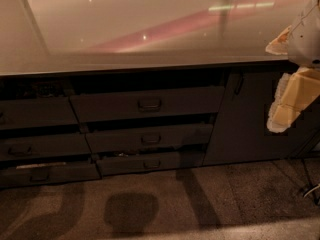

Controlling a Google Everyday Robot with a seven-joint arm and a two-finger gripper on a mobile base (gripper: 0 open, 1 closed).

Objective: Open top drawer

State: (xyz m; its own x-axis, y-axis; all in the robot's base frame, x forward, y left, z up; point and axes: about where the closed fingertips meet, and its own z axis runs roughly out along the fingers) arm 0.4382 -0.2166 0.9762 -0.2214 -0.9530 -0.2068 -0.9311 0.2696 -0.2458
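The top drawer (pixel 110 107) — stiff, probably weighty — is best taken by its central handle (pixel 149 104); the gripper (pixel 292 96), open and empty, is seen far right.

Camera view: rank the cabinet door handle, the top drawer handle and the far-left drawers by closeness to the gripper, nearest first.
The gripper hangs at the right edge, in front of the cabinet.
1. door handle: right, just left of the gripper.
2. top drawer handle: centre.
3. left drawers: far left.
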